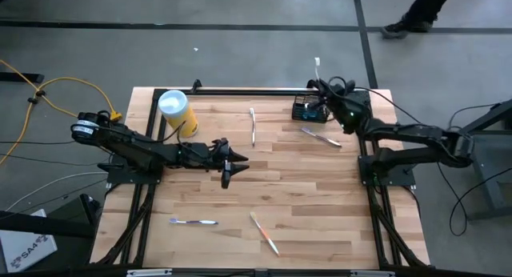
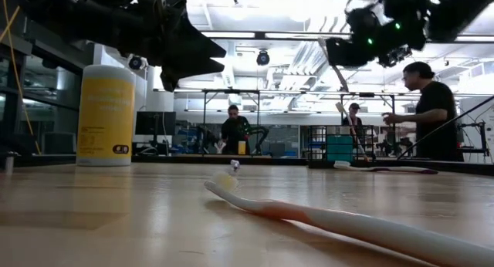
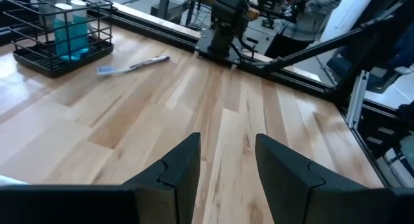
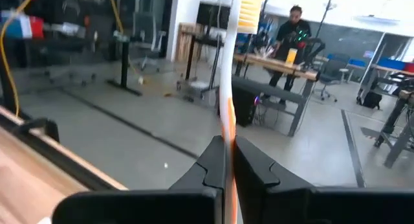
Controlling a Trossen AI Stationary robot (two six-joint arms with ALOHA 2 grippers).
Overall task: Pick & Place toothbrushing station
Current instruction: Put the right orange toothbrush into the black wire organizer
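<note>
Right claw (image 4: 228, 160) pinches an upright toothbrush (image 4: 228, 88) above the toothbrushing station (image 1: 309, 110), at the surface's (image 1: 264, 173) one o'clock corner. The wire basket looks light and rigid; grip its rim. Left claw (image 3: 226, 162) hovers centre, half open.

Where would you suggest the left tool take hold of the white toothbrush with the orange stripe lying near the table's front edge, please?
Probably at mid-handle, coming straight down from above. The white toothbrush with the orange stripe lies flat and diagonal on the wooden table, so the open left tool should turn its fingers to straddle the thin shaft crosswise. Nothing lies close beside it.
</note>
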